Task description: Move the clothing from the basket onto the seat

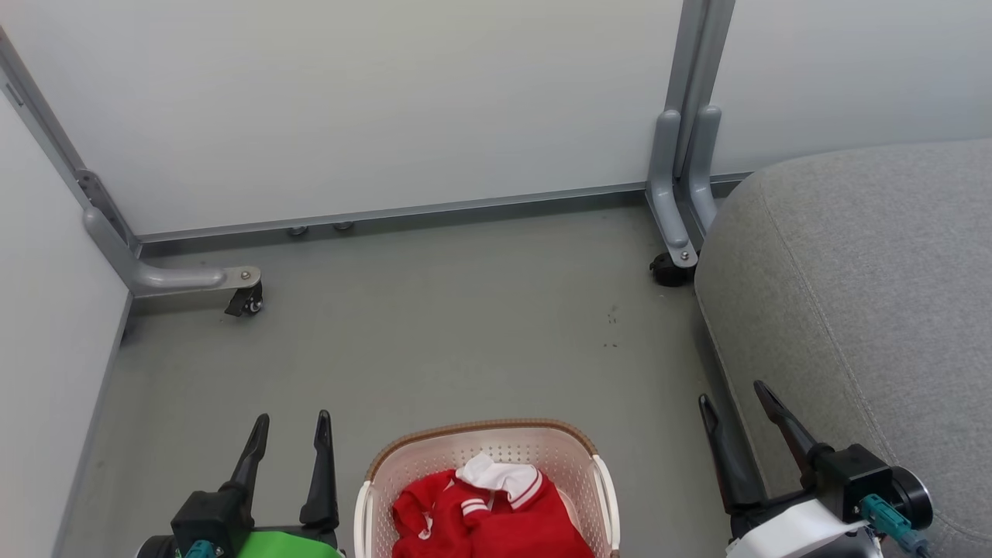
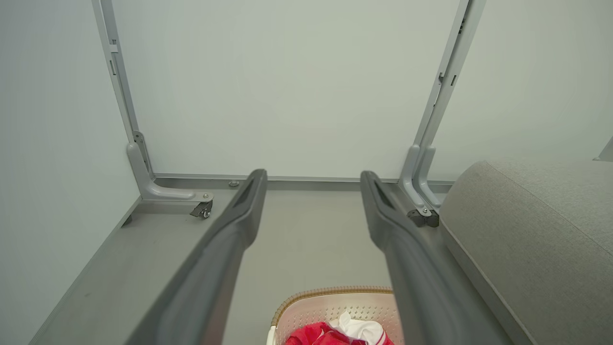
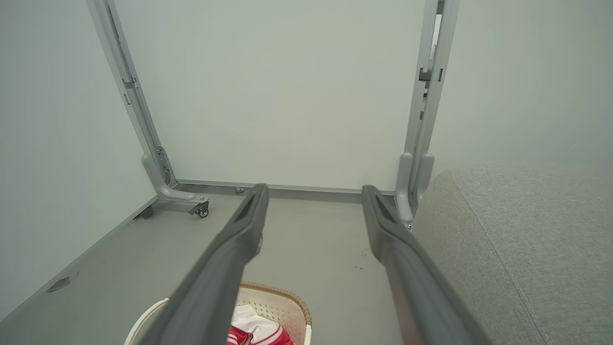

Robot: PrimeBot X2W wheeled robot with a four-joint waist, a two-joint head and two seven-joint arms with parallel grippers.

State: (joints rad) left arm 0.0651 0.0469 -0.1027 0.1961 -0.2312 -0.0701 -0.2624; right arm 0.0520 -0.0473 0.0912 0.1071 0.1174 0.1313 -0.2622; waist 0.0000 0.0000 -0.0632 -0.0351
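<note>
Grey floor (image 1: 465, 325) stretches ahead of you to the white partition panels (image 1: 387, 101). Your left gripper (image 1: 293, 418) hangs wide open and empty just left of the basket (image 1: 480, 428), which holds red-and-white clothing (image 1: 480, 519). Your right gripper (image 1: 731, 394), equally spread and empty, sits between basket and seat (image 1: 868, 294), close to the seat's rounded edge.

- The basket (image 1: 535, 453): cream-white wall dotted with small holes, brown woven-look rim, white handles.
- The garment (image 1: 496, 523): bright red, with a white collar and white stripes on the trim.
- The seat (image 1: 868, 294): mid grey, finely flecked weave.
- The floor (image 1: 465, 325): dull grey-green with a few dark specks.
- The partition panels (image 1: 387, 101): plain off-white, with a grey metal frame (image 1: 682, 155) and black castors (image 1: 249, 301).
- The left gripper (image 1: 293, 418) and right gripper (image 1: 731, 392): black fingers. A green cover (image 1: 287, 542) sits behind the left.
</note>
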